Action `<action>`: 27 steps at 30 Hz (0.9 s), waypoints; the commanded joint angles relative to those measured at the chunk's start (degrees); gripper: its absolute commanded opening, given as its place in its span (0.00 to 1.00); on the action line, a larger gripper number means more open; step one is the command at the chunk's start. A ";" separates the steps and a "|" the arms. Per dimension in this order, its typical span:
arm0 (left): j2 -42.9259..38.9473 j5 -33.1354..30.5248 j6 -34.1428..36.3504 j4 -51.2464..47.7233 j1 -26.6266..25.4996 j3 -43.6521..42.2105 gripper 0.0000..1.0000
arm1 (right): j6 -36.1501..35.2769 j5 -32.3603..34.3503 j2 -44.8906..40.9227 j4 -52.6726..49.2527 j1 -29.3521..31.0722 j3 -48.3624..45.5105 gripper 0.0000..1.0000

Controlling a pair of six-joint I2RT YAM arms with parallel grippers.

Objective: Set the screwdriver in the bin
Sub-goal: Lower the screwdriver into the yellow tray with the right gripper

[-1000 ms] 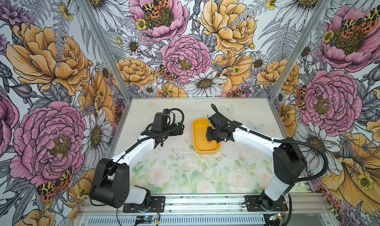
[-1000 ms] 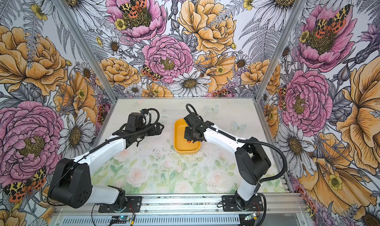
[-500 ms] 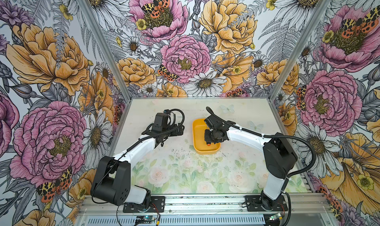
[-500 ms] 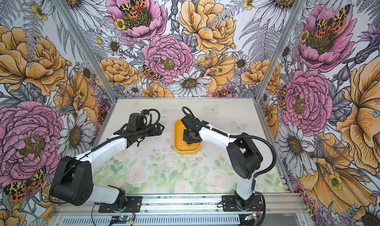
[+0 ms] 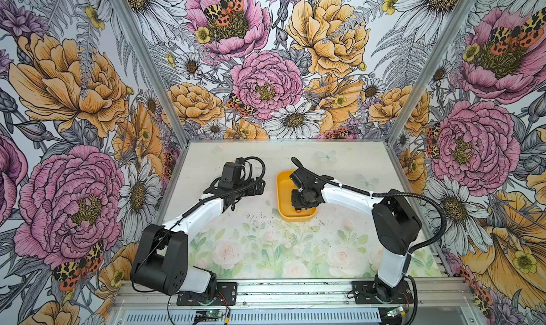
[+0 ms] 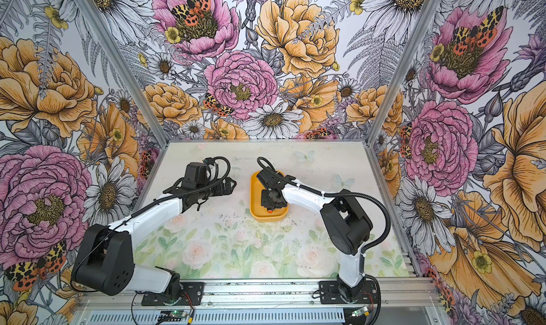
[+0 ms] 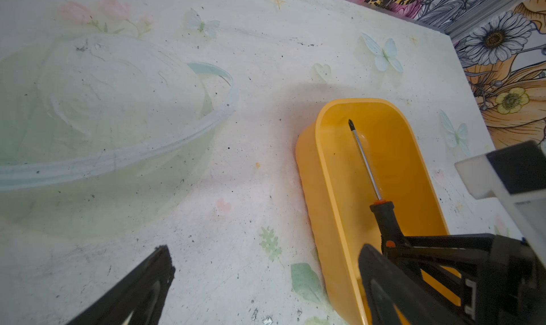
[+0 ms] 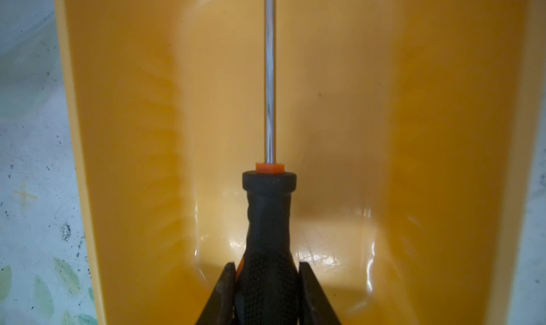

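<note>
The right gripper [image 8: 267, 271], clamped on the screwdriver [image 8: 269, 214], has eased further into the bin [image 7: 328, 172], seemingly near its floor; release looks due.

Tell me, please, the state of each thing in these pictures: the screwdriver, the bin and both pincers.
screwdriver: gripped at its black handle, shaft pointing along the inside of the bin; whether it touches the floor is unclear.
bin: upright on the table, open on top.
right pincer: shut on the screwdriver handle, over the bin.
left pincer: open, empty, beside the bin.
</note>
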 commanded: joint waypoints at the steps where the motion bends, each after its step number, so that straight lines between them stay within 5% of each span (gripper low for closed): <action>1: 0.77 1.55 0.13 0.00 0.71 0.54 0.99 | -0.93 0.95 1.33 -0.01 0.38 2.00 0.00; 8: 0.40 1.33 0.19 0.00 0.67 0.10 0.99 | -1.15 1.83 3.15 0.08 0.38 2.48 0.00; 16: 0.27 1.25 0.24 0.00 0.66 -0.16 0.99 | -1.32 2.01 4.89 0.10 0.38 2.68 0.13; 21: -0.04 1.10 0.24 0.02 0.60 -0.42 0.99 | -1.88 1.91 5.01 0.12 0.31 2.99 0.39; 27: -0.87 0.92 0.36 -0.10 0.69 -0.46 0.99 | -2.54 1.60 3.91 -0.14 0.20 3.15 0.59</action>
